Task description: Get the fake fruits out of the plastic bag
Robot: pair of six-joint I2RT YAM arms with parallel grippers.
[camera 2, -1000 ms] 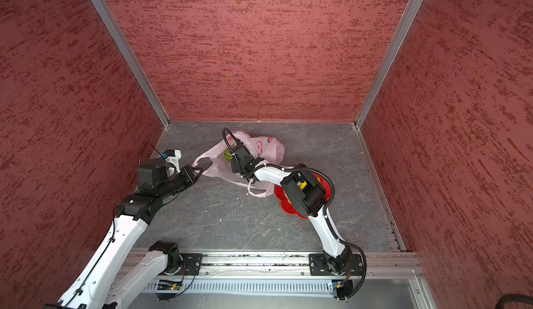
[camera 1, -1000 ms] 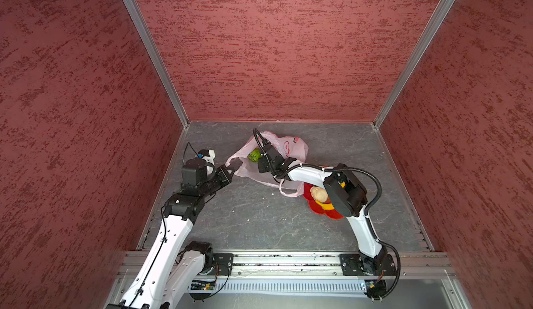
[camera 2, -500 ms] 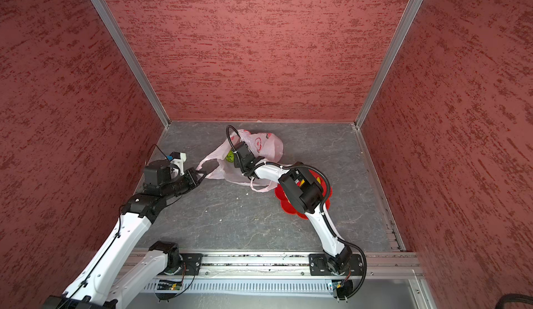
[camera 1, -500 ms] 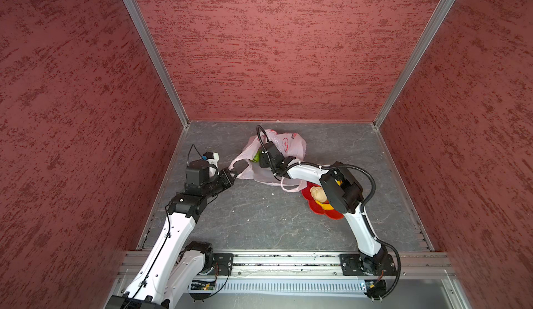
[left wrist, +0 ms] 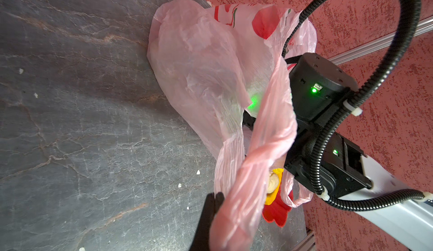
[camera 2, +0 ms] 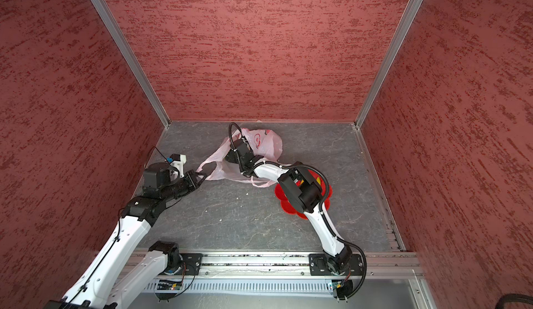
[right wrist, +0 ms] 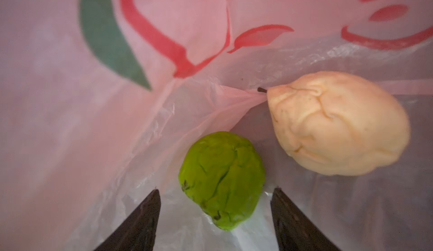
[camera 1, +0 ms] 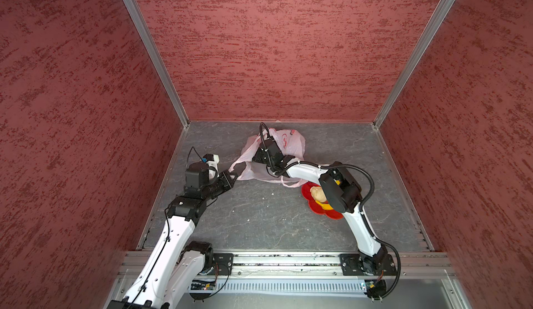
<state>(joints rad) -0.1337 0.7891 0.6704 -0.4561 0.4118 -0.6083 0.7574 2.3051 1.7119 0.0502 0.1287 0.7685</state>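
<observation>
The left gripper (camera 1: pixel 232 176), at eight o'clock of the plastic bag (camera 1: pixel 291 143), is pinched tight on one loop handle, apparently to pull the mouth open. The right gripper (right wrist: pixel 215 190) reaches inside, jaws wide on either side of the green speckled fruit (right wrist: pixel 221 179), not gripping it. A pale beige lumpy fruit (right wrist: pixel 337 123) lies just beside. The bag is thin, crinkled, translucent pink. At its four o'clock, the red flower-shaped dish (camera 1: pixel 311 205) holds another beige fruit (camera 1: pixel 317 193).
</observation>
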